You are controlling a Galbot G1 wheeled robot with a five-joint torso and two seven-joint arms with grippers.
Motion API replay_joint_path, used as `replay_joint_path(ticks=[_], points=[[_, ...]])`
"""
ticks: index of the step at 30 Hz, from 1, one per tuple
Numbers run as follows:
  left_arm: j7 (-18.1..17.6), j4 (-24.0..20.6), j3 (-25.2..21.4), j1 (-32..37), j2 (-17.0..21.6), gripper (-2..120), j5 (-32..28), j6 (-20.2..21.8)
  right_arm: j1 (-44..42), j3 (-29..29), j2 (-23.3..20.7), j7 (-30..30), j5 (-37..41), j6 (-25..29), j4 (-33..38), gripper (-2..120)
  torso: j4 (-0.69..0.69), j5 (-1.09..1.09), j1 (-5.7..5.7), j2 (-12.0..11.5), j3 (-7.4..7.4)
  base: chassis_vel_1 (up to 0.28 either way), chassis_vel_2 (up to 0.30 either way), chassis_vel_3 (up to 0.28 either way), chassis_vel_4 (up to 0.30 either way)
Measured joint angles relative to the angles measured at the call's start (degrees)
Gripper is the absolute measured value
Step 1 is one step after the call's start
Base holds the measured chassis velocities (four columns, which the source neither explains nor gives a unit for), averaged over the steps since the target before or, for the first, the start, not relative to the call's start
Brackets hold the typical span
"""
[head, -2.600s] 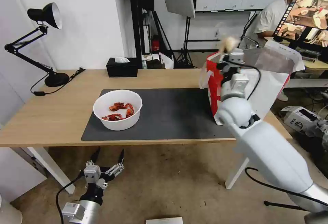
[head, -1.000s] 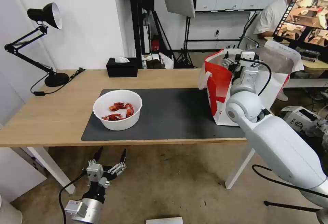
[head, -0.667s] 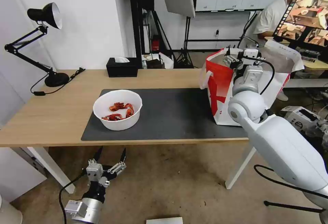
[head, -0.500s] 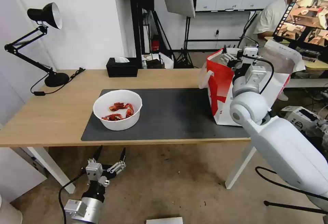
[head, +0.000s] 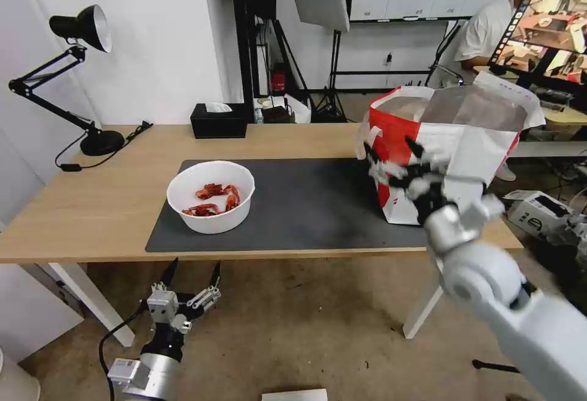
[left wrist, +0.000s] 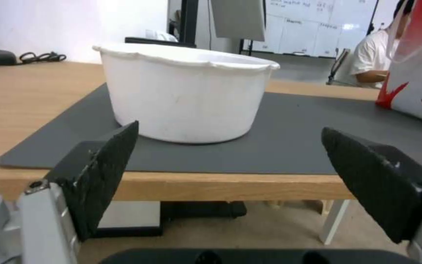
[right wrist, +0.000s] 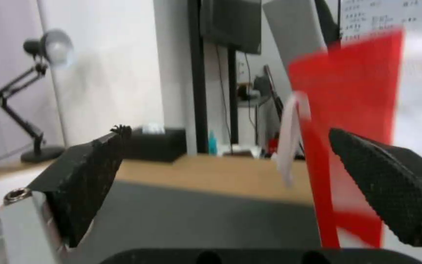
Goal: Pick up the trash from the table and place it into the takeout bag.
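- Desk lamp (head: 79, 28): black, jointed arm, base on the far left corner of the tabletop (head: 92, 205), a light-wood surface.
- Left pincer (head: 191, 271): low, below the near edge of the tabletop, pointing up toward it. Jaws spread wide, nothing between them. In the left wrist view its two black fingers (left wrist: 106, 168) frame the bowl from below the edge.
- White round bowl (head: 211, 196): on the left part of the dark grey mat (head: 306, 205), upright, with red crayfish shells (head: 211, 199) inside. Well apart from both pincers.
- Black tissue box (head: 218, 120): at the far edge of the tabletop, behind the bowl, a white tissue sticking out of its top.
- Right pincer (head: 391, 155): in the air over the right end of the mat, just in front of the red face of the takeout bag. Jaws spread, empty. Whether it touches the bag cannot be told.
- Takeout bag (head: 477, 144): white and red, standing upright on the right end of the tabletop, mouth open, silver lining visible at the top. A white loop handle (right wrist: 289, 143) hangs on its red side. What lies inside cannot be seen.
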Motion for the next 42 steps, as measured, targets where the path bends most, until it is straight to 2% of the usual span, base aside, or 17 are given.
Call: replay_joint_path(ticks=[1,4,11,14,16,42], points=[[0.00,0.00,0.00,0.00,0.00,100,0.00,0.00,0.00,0.00,0.00,0.00,0.00,0.00,0.00,100,0.00,0.00,0.00,0.00,0.00,0.000,0.000,0.000,0.000],[0.05,0.00,0.02,0.15,-0.20,100,0.23,-0.11,-9.31,3.92,2.79,-4.28,-5.46,3.95,-0.96,100,0.01,-0.01,0.00,0.00,0.00,0.000,0.000,0.000,0.000],[0.09,-0.10,0.27,0.18,-0.23,100,0.45,-0.15,-16.81,5.02,7.03,-3.64,-12.55,7.15,-2.63,100,0.02,-0.03,0.00,0.00,0.00,0.000,0.000,0.000,0.000],[0.09,-0.11,0.29,0.19,-0.23,100,0.46,-0.15,-17.16,5.01,7.32,-3.33,-13.10,7.24,-2.74,100,0.02,-0.02,0.00,0.00,0.00,0.000,0.000,0.000,0.000],[0.16,-0.21,0.38,0.49,-0.29,100,0.66,-0.16,-18.92,4.51,9.07,-1.43,-16.30,7.58,-3.88,100,0.02,-0.02,0.00,0.00,0.00,0.000,0.000,0.000,0.000],[0.44,-0.86,0.22,1.67,-0.82,100,1.47,-0.64,-21.59,3.55,11.81,-0.50,-16.48,6.91,-7.61,100,0.02,-0.02,0.00,-0.01,0.01,0.000,0.000,0.000,0.000]])
